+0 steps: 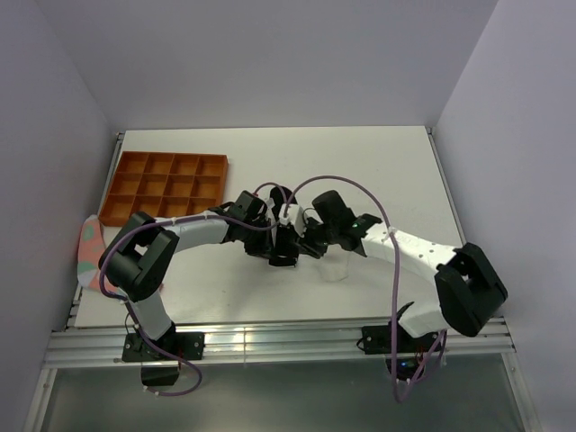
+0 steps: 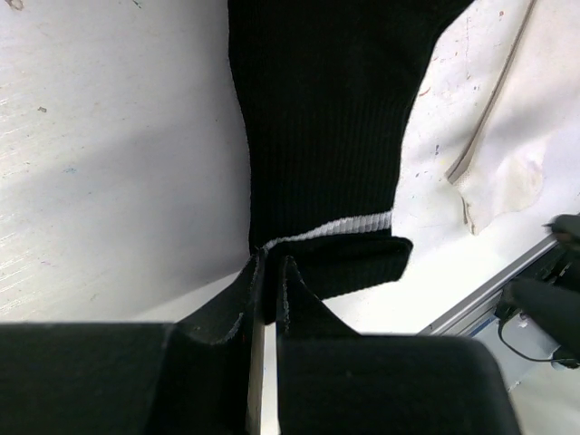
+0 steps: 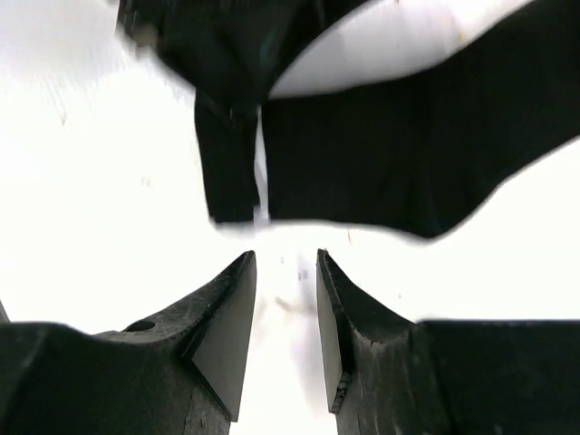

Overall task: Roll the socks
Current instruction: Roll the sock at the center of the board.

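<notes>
The black sock (image 2: 322, 136) lies near the middle of the desk (image 2: 109, 163), and my left hand (image 2: 269, 272), almost closed, pinches its white-striped cuff. My right hand (image 3: 285, 272) hovers half spread and empty, with the sock at its twelve o'clock. An orange tray (image 1: 166, 187) sits at the sock's ten o'clock.

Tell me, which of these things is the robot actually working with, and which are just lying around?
Part of the job:
- black sock
- white sock, as far as I can tell

Just lying about:
- orange compartment tray
- pink fabric piece with teal patches
</notes>
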`<state>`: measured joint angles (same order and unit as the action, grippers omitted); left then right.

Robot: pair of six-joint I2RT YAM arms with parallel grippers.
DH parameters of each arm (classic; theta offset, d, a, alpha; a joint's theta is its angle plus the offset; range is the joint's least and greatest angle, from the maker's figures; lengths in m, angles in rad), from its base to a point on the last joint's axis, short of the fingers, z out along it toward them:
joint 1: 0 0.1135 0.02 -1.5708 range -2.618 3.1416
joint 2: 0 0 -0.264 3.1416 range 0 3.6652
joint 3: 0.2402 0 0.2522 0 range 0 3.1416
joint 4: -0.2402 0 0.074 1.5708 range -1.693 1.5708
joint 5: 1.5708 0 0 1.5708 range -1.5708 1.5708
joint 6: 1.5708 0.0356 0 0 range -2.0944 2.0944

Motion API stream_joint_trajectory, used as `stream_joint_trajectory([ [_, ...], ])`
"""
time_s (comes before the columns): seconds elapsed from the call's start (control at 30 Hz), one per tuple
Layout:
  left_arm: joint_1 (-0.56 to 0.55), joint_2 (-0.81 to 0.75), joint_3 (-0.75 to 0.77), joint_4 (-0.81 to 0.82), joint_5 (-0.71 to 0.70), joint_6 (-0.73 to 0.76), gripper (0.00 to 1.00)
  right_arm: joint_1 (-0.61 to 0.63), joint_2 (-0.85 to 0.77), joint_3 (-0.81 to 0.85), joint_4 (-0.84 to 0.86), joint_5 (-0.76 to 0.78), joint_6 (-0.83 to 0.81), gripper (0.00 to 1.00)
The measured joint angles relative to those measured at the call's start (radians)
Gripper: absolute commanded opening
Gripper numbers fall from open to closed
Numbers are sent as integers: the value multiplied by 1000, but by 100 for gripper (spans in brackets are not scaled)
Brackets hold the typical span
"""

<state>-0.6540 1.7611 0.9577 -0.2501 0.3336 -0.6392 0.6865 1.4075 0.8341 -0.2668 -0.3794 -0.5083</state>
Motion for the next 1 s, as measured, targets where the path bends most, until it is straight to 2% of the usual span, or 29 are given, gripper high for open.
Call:
stream_joint_trajectory([
  [0.2, -2, 0, 0, 0, -2, 0, 0, -13, -156, -125, 33, -29, -113, 39],
  [0.37, -2, -1, -3, 5, -2, -1, 0, 16, -221, -199, 99, -29, -192, 39],
  [0.7, -8, -1, -3, 12, -4, -1, 0, 164, -176, -282, 223, 43, -313, 38],
  [0.83, -9, -1, -3, 13, -6, -1, 1, 208, -137, -285, 261, 73, -341, 44],
  [1.0, -10, -2, -3, 12, -7, 0, 0, 238, -96, -283, 297, 113, -375, 45],
])
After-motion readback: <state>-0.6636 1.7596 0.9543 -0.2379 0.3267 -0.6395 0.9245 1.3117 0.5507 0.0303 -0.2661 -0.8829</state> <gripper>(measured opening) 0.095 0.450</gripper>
